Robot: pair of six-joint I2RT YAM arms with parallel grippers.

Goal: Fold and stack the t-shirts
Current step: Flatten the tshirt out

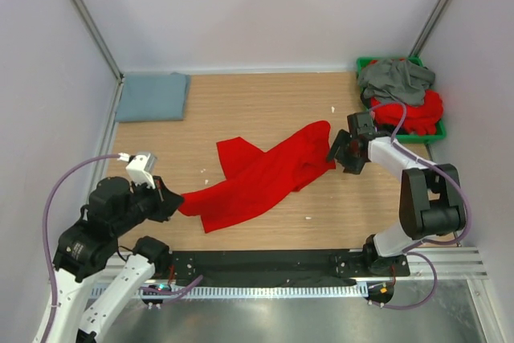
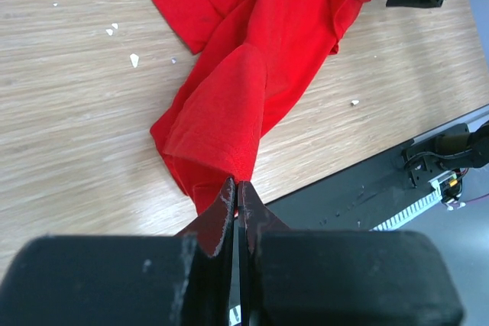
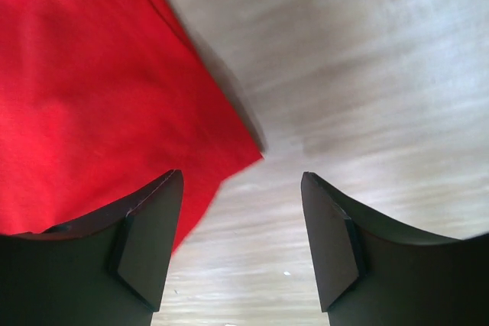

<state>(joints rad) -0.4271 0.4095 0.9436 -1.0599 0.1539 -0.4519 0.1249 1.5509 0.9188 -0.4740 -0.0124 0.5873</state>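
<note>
From above, a red t-shirt lies stretched slantwise across the middle of the desk, with the left claw at its near-left end and the right claw beside its far-right corner. The left wrist view shows that claw pinched tight on a bunched corner of the cloth. The right wrist view shows the other claw spread wide above the shirt's edge and bare wood.

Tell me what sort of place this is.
Probably a robot lab test cell: white partition walls enclose a wooden table, two arms bolted at its edge, a green bin of shirts.
</note>
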